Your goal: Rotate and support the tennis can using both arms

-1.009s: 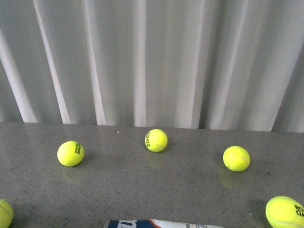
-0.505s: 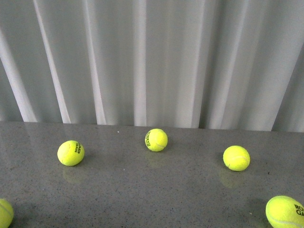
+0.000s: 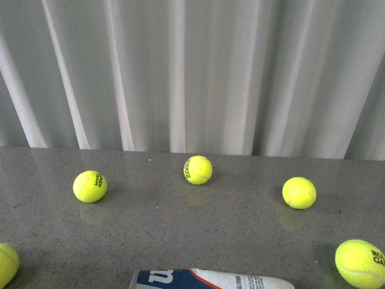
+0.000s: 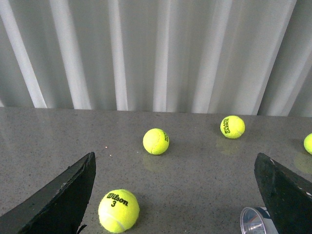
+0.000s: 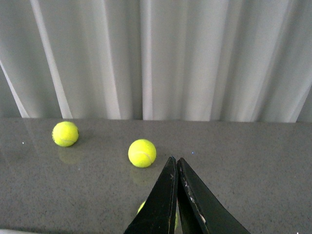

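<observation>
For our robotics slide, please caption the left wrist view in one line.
Open left gripper over a grey table, a Wilson ball and the tennis can mouth close by.

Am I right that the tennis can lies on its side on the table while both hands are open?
Not quite: only the left hand is open; the right hand is shut, jaws pressed together, as the right wrist view shows. The tennis can does lie on its side on the table.

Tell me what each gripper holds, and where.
Nothing. The left gripper is open and empty; the right gripper is shut on nothing. The tennis can lies unheld.
</observation>
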Motion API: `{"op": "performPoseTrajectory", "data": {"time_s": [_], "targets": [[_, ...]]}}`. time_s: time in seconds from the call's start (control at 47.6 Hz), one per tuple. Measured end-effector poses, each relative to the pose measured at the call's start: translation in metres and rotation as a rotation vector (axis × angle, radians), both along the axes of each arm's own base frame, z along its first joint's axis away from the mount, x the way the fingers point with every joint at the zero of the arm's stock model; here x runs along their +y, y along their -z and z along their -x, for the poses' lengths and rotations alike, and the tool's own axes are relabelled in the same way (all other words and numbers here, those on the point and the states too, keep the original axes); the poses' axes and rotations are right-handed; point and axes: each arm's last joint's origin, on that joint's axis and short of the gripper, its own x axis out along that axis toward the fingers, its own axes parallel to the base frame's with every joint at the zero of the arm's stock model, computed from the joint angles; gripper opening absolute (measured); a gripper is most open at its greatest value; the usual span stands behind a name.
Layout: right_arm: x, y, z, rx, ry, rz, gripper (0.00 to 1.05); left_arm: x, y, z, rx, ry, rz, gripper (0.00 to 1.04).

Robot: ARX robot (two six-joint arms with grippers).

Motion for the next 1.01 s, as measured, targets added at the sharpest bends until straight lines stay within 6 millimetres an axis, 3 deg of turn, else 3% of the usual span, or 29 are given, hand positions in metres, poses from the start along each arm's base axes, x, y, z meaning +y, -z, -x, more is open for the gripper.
{"op": "performPoseTrajectory", "data": {"time_s": [1.009], "targets": [[0.0, 0.001, 0.03, 0.013, -0.001, 0.0, 0.03, 0.0, 0.0, 0.0, 0.0, 0.0, 0.0, 0.98]]}}
